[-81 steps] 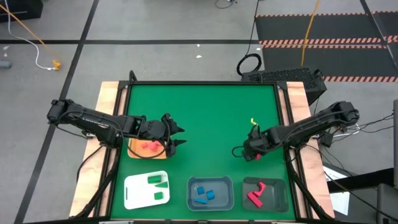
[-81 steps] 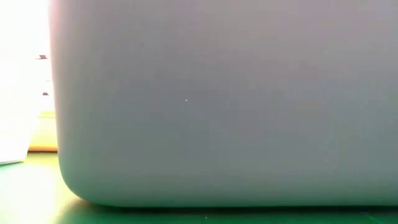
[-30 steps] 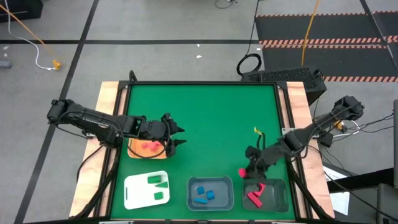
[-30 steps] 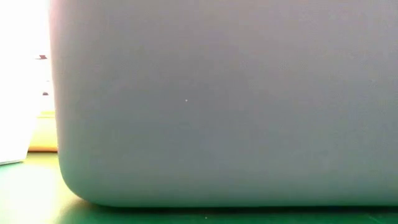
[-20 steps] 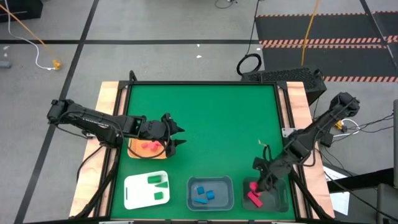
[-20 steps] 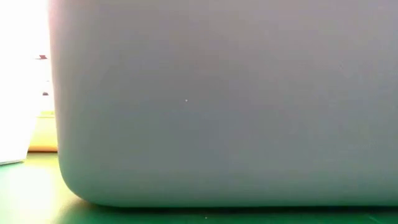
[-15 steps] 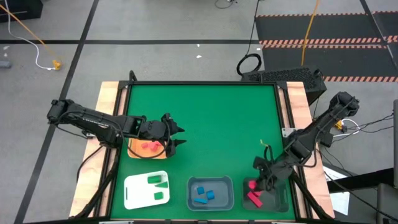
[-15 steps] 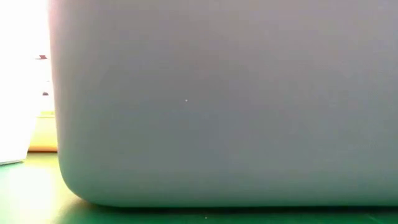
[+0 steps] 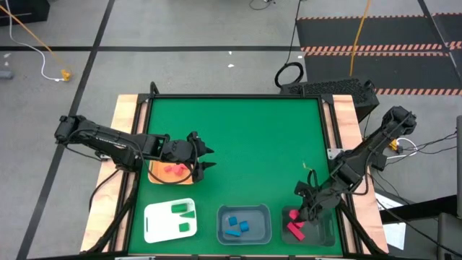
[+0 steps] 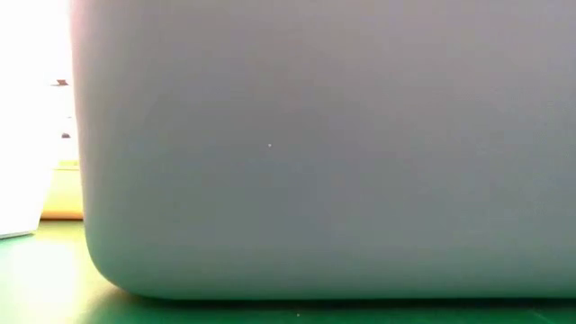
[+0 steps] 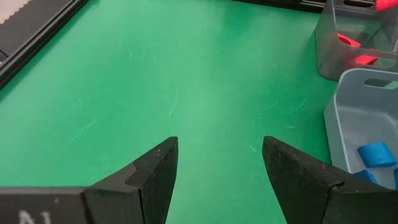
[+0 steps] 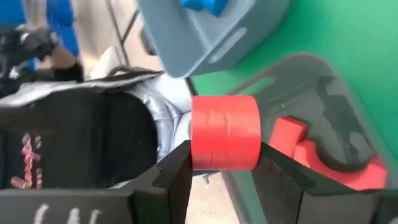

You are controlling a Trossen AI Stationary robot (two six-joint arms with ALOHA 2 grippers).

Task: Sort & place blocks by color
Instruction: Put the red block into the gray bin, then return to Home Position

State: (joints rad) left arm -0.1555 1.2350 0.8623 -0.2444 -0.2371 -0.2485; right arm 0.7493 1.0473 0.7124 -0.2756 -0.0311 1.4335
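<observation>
In the high view my right gripper [image 9: 298, 210] hangs over the dark grey tray [image 9: 323, 230], shut on a red block [image 9: 293, 214]. More red pieces [image 9: 296, 230] lie in that tray. Blue blocks [image 9: 235, 225] lie in the blue-grey tray [image 9: 244, 211], and green blocks [image 9: 183, 210] lie on the white tray [image 9: 157, 224]. Red blocks [image 9: 171, 170] sit on the orange tray [image 9: 154, 174]. My left gripper [image 9: 209, 159] waits open just right of the orange tray, over bare mat. Its wrist view shows its open fingers [image 11: 158, 171]. My right gripper pinches the red block's [image 12: 225, 132] two opposite sides between its two fingers [image 12: 178, 167], near their free ends. It comes slanting down from the table's far right. The block is lifted clear above the dark grey tray [image 12: 323, 115] and its red pieces [image 12: 297, 144].
The blue-grey tray's wall [image 10: 315, 153] fills almost the whole low view. The three trays stand in a row along the table's near edge. The green mat [image 9: 245, 137] is bare in the middle and far half. Black frame rails [image 9: 333, 137] run along both sides.
My right gripper carried the red block toward the table's near edge and a little right, from beside the dark grey tray's far left corner to over that tray. It is still moving. The left arm has not moved.
</observation>
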